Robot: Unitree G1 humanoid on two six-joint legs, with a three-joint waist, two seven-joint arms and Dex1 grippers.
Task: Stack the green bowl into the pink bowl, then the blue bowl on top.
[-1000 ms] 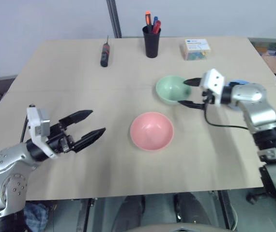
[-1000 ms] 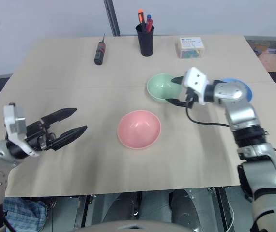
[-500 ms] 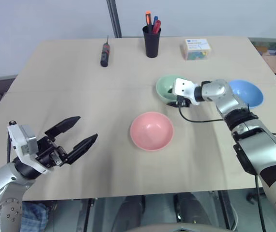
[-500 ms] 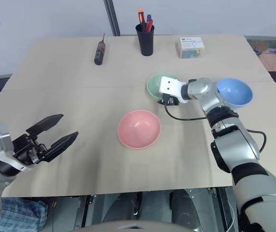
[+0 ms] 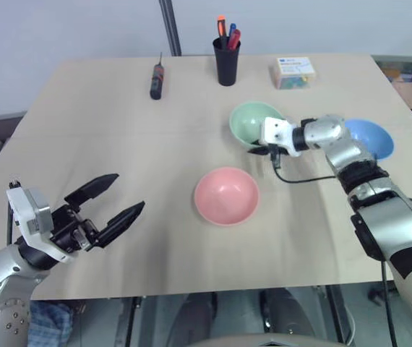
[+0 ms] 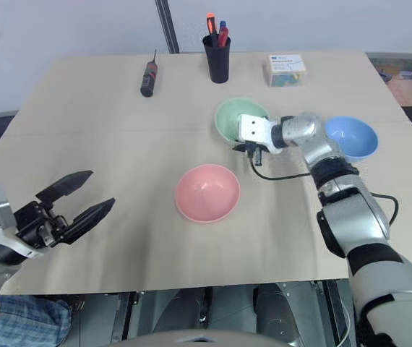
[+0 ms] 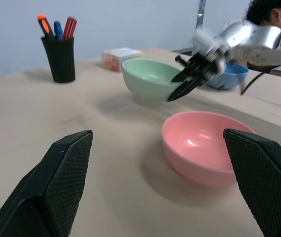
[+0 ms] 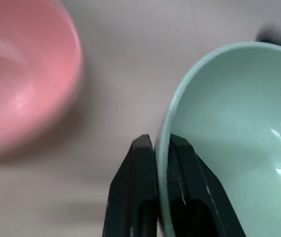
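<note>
The green bowl (image 5: 251, 121) hangs tilted just above the table, its shadow under it. My right gripper (image 8: 158, 141) is shut on its near rim, one finger inside and one outside. In front of it, at mid-table, sits the pink bowl (image 5: 225, 195), upright and empty. The blue bowl (image 5: 371, 138) rests on the table to the right, behind my right forearm. My left gripper (image 5: 130, 190) hovers open and empty over the near left of the table, well away from all three bowls.
A black pen cup (image 5: 226, 61), a screwdriver (image 5: 156, 79) and a small box (image 5: 293, 72) stand along the table's far edge. A person's head (image 7: 268, 11) shows beyond the right arm in the left wrist view.
My right gripper went from open around the green bowl's rim to shut on it. The bowl has since tipped and risen a little off the table. The left gripper stays open.
</note>
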